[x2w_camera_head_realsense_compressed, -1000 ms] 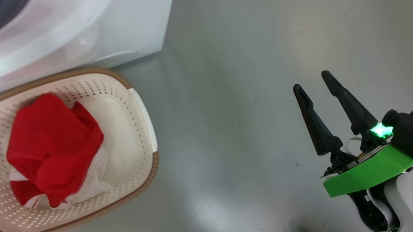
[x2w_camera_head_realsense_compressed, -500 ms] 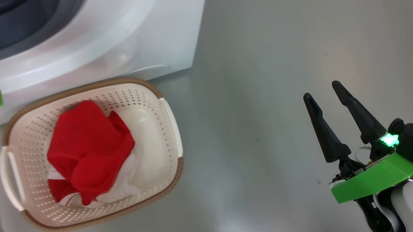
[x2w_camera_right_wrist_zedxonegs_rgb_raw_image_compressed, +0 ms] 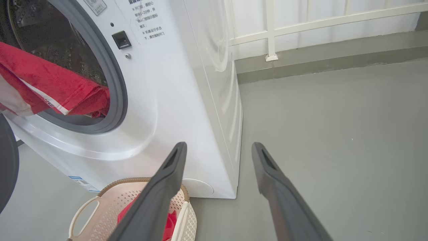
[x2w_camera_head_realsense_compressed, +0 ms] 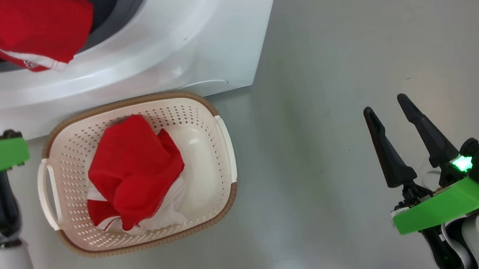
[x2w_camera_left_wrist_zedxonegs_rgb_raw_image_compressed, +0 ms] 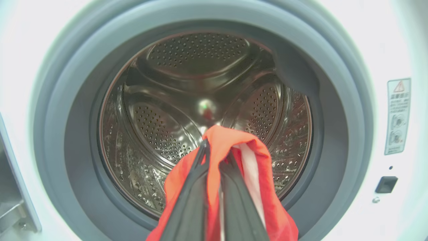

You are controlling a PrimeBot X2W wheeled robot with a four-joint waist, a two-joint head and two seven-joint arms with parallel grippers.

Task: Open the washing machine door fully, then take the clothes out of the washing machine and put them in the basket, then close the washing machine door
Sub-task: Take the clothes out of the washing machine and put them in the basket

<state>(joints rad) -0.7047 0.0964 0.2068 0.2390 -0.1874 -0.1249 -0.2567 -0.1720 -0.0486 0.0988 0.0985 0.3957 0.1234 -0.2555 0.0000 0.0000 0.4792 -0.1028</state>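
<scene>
Left pincer [x2w_camera_left_wrist_zedxonegs_rgb_raw_image_compressed: 217, 149]: fingers pressed together on a fold of red garment [x2w_camera_left_wrist_zedxonegs_rgb_raw_image_compressed: 257, 149], which drapes over both fingers and hangs below them. I judge the grip is taken high on the cloth so that the piece can come free of the grey rubber ring [x2w_camera_left_wrist_zedxonegs_rgb_raw_image_compressed: 63, 100] just ahead; in the right wrist view its tail lies across the ring's lower lip. Beyond the ring, the studded steel drum [x2w_camera_left_wrist_zedxonegs_rgb_raw_image_compressed: 187, 83] of the washing machine [x2w_camera_head_realsense_compressed: 205, 30] shows bare metal around the held piece, though the cloth hides the part directly behind it.

Below the pincer, just in front of the machine's foot, the basket [x2w_camera_head_realsense_compressed: 121, 105] stands on the grey floor [x2w_camera_head_realsense_compressed: 349, 42]. I take it that it is placed there so that a lift out of the mouth needs only a short drop. A second red garment [x2w_camera_head_realsense_compressed: 135, 169], white showing at its edge, lies bunched in it, toward the end nearer the pincer.

Well apart, on the far side of the basket, the right pincer [x2w_camera_head_realsense_compressed: 384, 104] hovers over the floor with its fingers spread and nothing between them. I judge it is parked clear of the working arm.

Count: two pincers; two garments, one gripped and one basketed; one basket; one machine; one warning label [x2w_camera_left_wrist_zedxonegs_rgb_raw_image_compressed: 398, 117] right of the mouth.
</scene>
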